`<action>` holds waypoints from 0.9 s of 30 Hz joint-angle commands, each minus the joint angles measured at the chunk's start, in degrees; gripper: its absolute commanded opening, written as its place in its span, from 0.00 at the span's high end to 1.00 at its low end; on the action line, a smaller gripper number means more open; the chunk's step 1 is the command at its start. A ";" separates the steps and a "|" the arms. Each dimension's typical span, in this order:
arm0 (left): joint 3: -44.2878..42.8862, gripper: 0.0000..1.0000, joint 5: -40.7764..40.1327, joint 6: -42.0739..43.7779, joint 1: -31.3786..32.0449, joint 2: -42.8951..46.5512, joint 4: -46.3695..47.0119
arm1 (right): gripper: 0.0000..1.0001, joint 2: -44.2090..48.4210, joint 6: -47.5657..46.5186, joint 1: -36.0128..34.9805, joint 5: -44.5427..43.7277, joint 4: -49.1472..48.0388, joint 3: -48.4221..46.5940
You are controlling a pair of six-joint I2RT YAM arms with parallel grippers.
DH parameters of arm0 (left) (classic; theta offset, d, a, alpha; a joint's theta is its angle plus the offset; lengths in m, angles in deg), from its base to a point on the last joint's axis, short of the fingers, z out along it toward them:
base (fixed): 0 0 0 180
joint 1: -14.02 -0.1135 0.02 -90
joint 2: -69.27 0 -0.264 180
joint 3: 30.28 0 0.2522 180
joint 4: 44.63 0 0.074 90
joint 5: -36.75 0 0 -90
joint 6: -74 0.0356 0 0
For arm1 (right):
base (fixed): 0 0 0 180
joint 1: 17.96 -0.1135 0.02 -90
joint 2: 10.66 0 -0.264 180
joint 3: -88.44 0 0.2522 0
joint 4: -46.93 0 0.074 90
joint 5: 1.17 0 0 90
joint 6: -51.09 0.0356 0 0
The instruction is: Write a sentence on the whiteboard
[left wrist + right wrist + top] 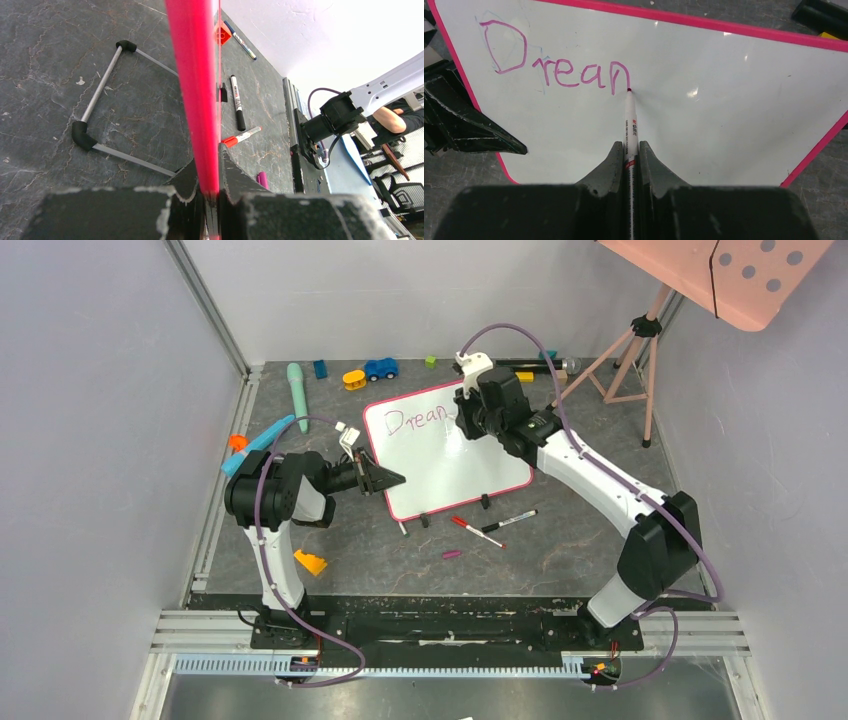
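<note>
On whiteboard (724,100): sentence (559,70) reads "Drean" (marker (630,127) tip touching).

The dark, veined counter (560,560) carries the whiteboard (440,465), with a red-capped marker (477,531), a black marker (509,521) and a purple cap (452,554) lying near its front edge. An orange wedge (310,562) lies at the near left. A teal tool (297,395) and a blue toy car (380,368) lie at the back.

Your right tool (629,155) grips a marker (629,120) between its fingers. Just ahead of the tool, the marker's tip touches the whiteboard (724,100) at the last stroke of the sentence (559,67), which reads "Drean".
</note>
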 commanded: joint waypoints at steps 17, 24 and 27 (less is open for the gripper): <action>0.26 0.98 -1.84 10.85 -1.34 -2.37 2.71 | 1.00 -0.67 -1.20 2.57 -2.45 0.66 -1.44; 0.28 0.98 -1.83 10.82 -1.33 -2.33 2.71 | 1.00 1.62 -0.48 2.58 -1.55 -0.38 3.38; 0.30 0.98 -1.91 10.82 -1.34 -2.33 2.71 | 1.00 2.39 -0.33 2.58 -1.53 -0.61 4.76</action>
